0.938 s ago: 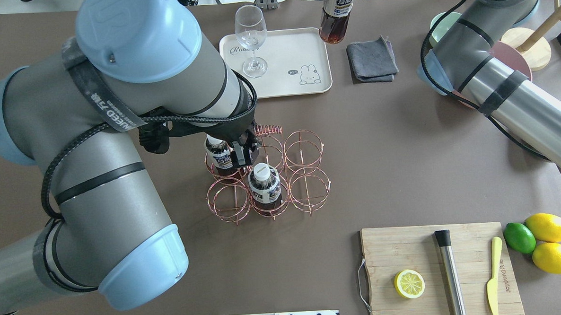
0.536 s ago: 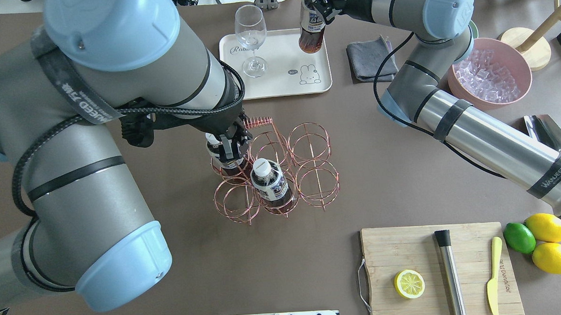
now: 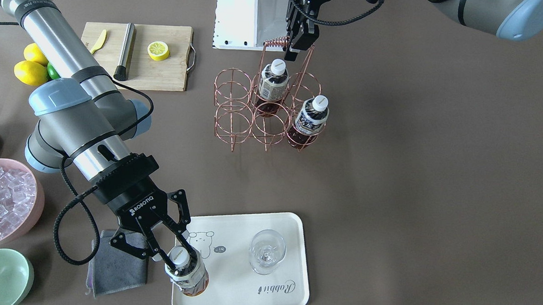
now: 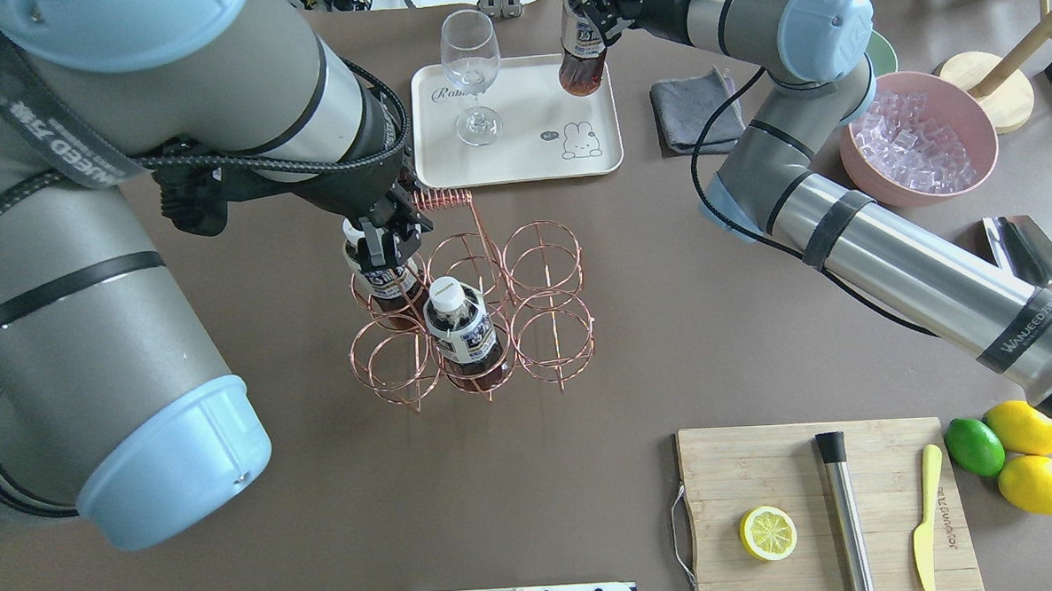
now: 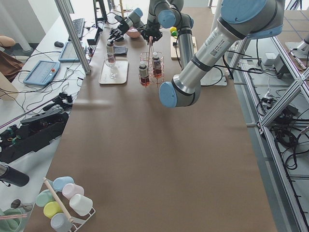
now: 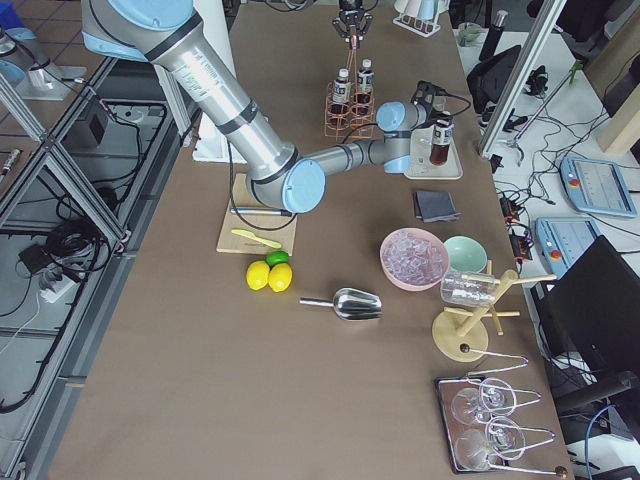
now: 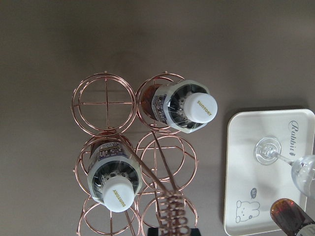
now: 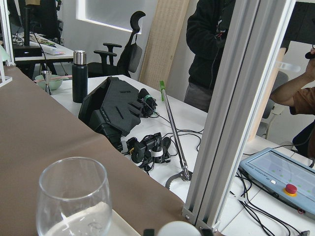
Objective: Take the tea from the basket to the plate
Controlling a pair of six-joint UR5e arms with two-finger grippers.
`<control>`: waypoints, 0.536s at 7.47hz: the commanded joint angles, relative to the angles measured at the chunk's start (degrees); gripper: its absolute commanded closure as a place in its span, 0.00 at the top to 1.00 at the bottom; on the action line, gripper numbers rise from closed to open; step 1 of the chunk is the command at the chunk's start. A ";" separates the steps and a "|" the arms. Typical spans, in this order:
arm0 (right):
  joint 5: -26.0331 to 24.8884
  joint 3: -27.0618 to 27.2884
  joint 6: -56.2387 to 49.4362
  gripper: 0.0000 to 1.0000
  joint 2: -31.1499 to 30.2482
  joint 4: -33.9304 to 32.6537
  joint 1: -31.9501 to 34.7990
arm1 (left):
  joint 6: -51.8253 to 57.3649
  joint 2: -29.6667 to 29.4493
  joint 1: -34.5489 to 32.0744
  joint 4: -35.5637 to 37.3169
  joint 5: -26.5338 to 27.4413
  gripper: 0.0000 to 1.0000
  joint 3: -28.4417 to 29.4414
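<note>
My right gripper point(image 3: 181, 258) is shut on the neck of a tea bottle point(image 3: 187, 277), held slightly tilted at the corner of the cream plate point(image 3: 241, 290); I cannot tell whether it rests on the plate. In the overhead view this bottle point(image 4: 580, 60) is at the far right corner of the plate point(image 4: 529, 153). My left gripper point(image 4: 388, 237) is shut on the coiled handle point(image 4: 442, 199) of the copper basket point(image 4: 550, 330). Two more tea bottles point(image 4: 461, 329) point(image 3: 273, 80) stand in basket cells.
A wineglass point(image 4: 472, 76) stands on the plate. A grey cloth point(image 4: 695, 110) and a pink bowl of ice point(image 4: 919, 136) lie right of the plate. A cutting board point(image 4: 764, 472) with a lemon half, bar tool and knife is front right, citrus beside it.
My right gripper has brought its bottle from beyond the plate's right edge to the plate's corner and lower. My left gripper has shifted left, and the basket has moved with it.
</note>
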 commanded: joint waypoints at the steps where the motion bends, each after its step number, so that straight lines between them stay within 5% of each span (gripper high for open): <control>1: -1.94 -0.09 1.04 0.00 -0.33 1.90 -2.41 | 10.03 6.53 -9.24 -0.24 -5.96 0.00 0.82; 4: -2.03 0.09 1.40 0.00 -0.86 2.78 -3.12 | 26.09 13.39 -24.27 -0.41 -14.68 0.00 5.99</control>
